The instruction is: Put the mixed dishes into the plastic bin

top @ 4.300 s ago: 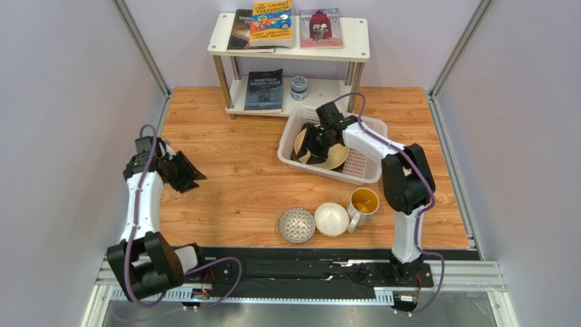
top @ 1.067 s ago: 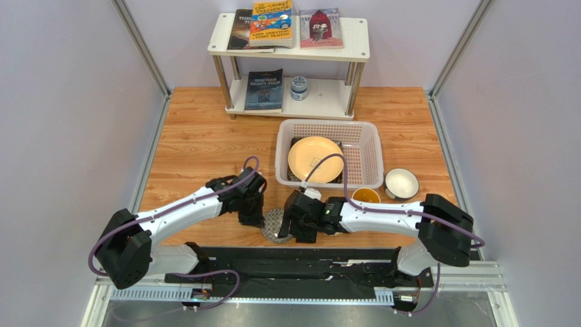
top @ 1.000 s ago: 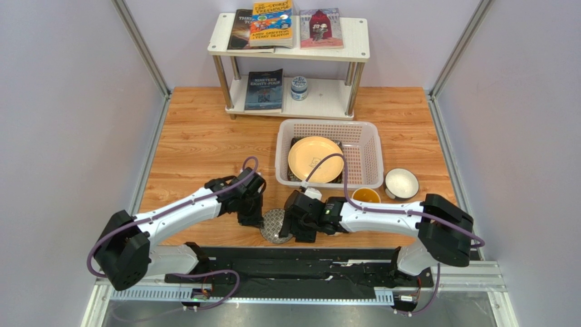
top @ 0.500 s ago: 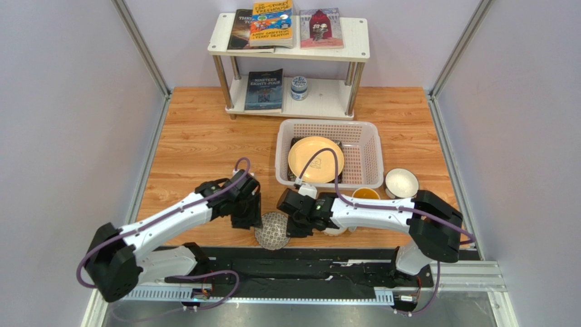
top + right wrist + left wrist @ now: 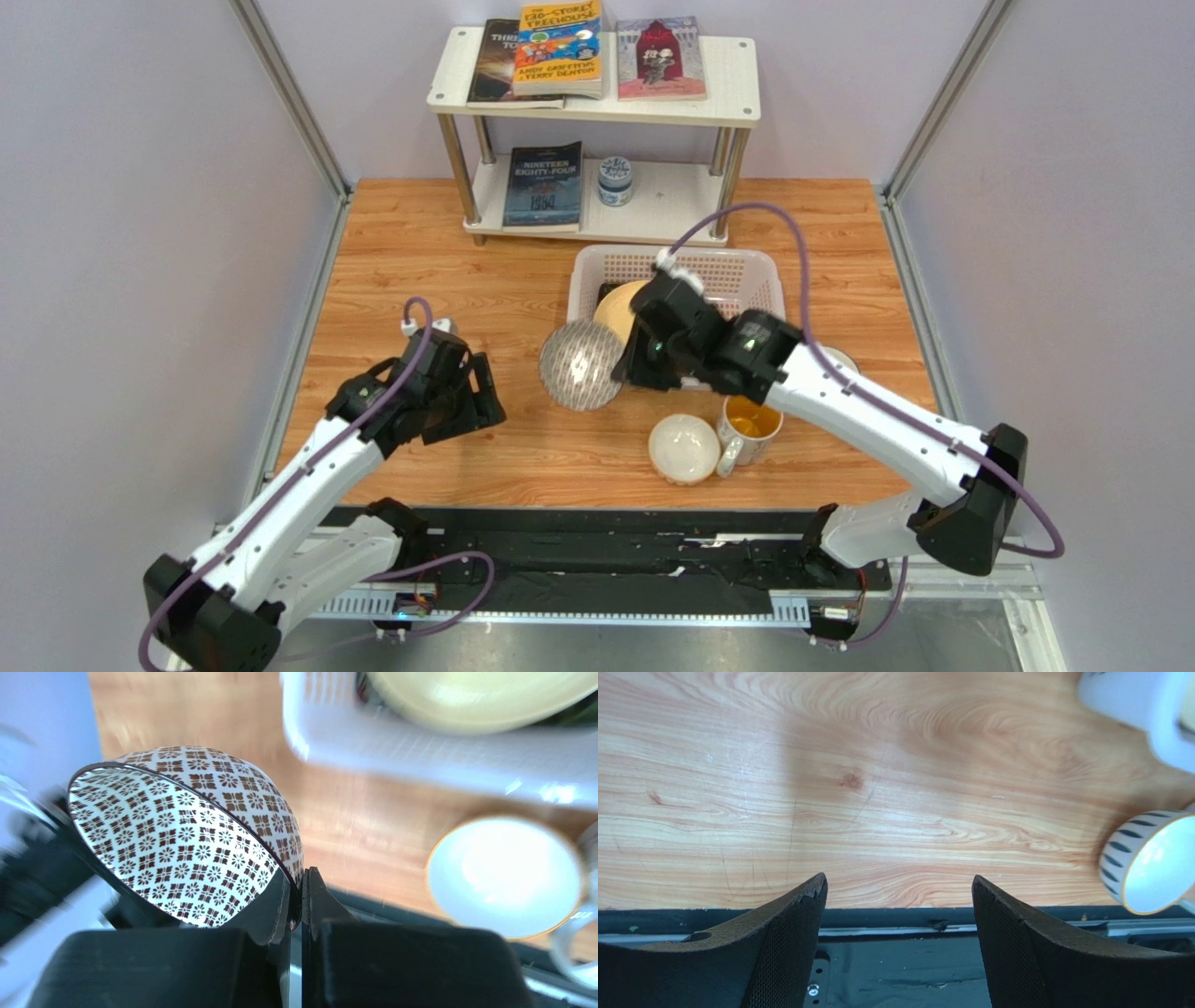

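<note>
Right gripper is clamped on the rim of the grey-patterned bowl, one finger inside and one outside. The bowl is in the air, tipped on its side with the opening facing the wrist camera. In the top view the bowl hangs by the near left corner of the white plastic bin, not inside it yet. The round yellow plate already lies in the bin.

Left gripper has its jaws apart and holds nothing, low over bare table, well apart from the bowl.

The white bowl and yellow-inside mug sit on the table near the bin, not yet placed.

Handling guess: the bowl looks like glazed ceramic, so stiff, smooth, likely slippery and breakable. A thin rim pinch can let it swivel or slip. The rim is the only real hold for a gripper this narrow. Best lowered onto the plate, not dropped, since ceramic on ceramic could chip.
</note>
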`<state>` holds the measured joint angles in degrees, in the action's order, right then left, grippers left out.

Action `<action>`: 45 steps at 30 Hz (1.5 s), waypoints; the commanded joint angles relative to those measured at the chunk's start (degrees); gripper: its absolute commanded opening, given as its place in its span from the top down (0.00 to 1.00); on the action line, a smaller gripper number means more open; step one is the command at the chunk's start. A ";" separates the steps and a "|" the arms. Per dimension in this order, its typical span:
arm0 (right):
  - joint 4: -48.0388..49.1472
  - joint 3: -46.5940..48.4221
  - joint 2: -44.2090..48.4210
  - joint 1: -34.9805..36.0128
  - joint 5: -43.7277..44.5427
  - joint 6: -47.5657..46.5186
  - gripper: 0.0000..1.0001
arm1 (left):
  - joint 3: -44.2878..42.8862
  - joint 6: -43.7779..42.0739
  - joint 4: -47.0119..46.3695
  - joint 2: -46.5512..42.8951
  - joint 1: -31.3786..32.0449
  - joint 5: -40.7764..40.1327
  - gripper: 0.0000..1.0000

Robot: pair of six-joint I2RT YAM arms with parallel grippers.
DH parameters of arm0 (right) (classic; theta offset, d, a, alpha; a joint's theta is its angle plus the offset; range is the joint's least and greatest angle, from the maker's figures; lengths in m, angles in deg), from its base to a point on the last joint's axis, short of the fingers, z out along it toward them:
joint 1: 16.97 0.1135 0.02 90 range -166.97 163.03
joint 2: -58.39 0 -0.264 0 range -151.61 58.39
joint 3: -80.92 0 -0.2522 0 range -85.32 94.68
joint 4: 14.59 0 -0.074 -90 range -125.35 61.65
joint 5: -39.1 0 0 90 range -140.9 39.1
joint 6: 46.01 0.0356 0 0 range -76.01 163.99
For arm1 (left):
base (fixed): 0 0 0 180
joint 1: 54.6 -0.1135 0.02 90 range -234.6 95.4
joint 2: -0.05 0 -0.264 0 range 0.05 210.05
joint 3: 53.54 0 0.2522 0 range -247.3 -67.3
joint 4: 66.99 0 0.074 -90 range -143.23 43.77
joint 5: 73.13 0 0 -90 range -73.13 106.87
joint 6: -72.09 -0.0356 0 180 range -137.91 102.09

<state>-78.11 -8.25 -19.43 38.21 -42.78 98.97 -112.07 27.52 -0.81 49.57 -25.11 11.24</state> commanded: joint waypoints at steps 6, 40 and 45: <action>-0.08 10.36 -6.89 -24.67 -10.66 -14.98 1.00 | -0.05 -2.27 -2.06 3.13 -0.32 2.72 0.20; 4.32 7.39 -26.52 -33.21 -19.63 -18.59 0.67 | 2.06 -4.03 -4.43 5.24 -0.32 4.04 0.21; 4.50 7.64 -21.15 -33.21 -18.67 -18.86 0.38 | 2.67 -3.59 -6.27 6.73 -0.32 5.28 0.22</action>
<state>-74.76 -2.98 -47.16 5.31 -61.68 80.96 -109.91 24.31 -4.11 55.52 -25.11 15.09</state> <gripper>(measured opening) 0.577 0.780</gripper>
